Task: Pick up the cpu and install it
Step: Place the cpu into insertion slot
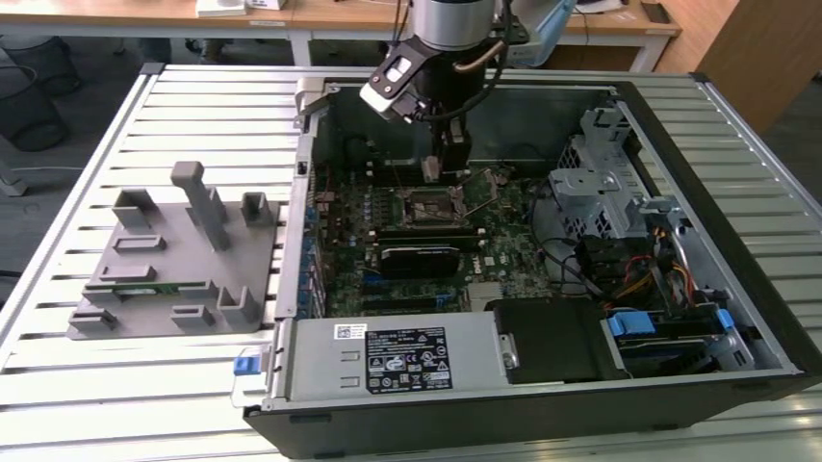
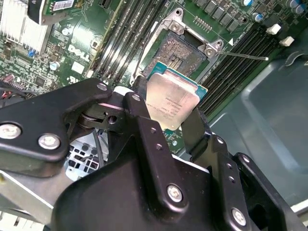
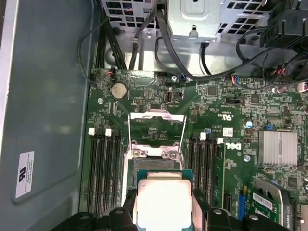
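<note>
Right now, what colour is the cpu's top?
The cpu top is pale silver, best seen in the second wrist view.

We see a slatted desk (image 1: 192, 115) of pale metal, its ribs running from side to side and catching a soft, even light. Behind it we note a wooden worktop (image 1: 346, 14) carried on white legs (image 1: 299, 46). At the exterior view's left we mark a dark grey floor (image 1: 96, 96), on which a black mesh bin (image 1: 26, 111) stands near the desk's corner. At the exterior view's right, a wooden panel (image 1: 757, 48) stands upright beside the worktop.
</note>
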